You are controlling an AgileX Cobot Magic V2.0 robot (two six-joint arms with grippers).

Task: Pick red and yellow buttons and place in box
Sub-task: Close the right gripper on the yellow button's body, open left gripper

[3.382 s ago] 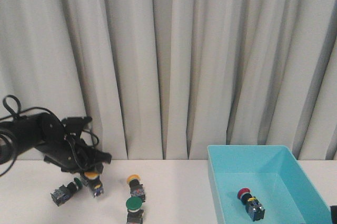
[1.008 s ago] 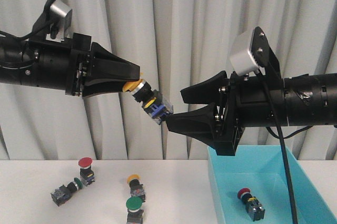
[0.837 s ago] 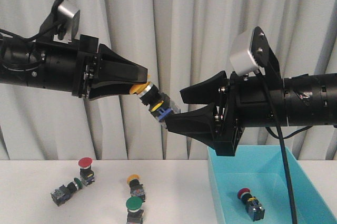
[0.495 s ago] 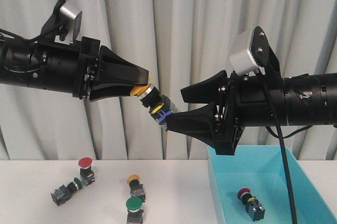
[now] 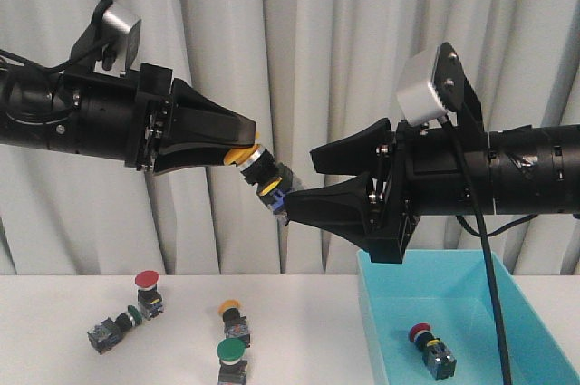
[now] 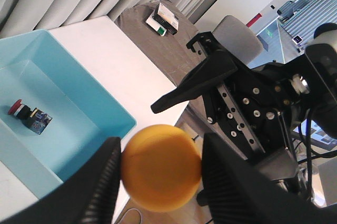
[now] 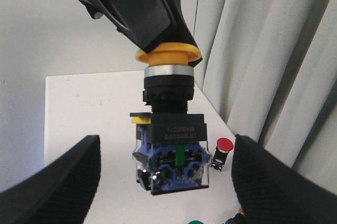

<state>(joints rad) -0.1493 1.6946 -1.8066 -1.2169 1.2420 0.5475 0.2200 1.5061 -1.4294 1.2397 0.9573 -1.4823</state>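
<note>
Front view: a yellow button hangs in mid-air, pinched by its cap in the left gripper, with the right gripper spread wide around its blocky body, not yet clamped. One red button already lies in the box. A red button and a second yellow button wait on the table beside the green ones, so I judge most work remains.

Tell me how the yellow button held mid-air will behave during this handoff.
The yellow button looks rigid. The left hand grips only its smooth domed cap, so it may pivot or slip. Its blocky body hangs free, giving the right hand flat faces to clamp.
</note>
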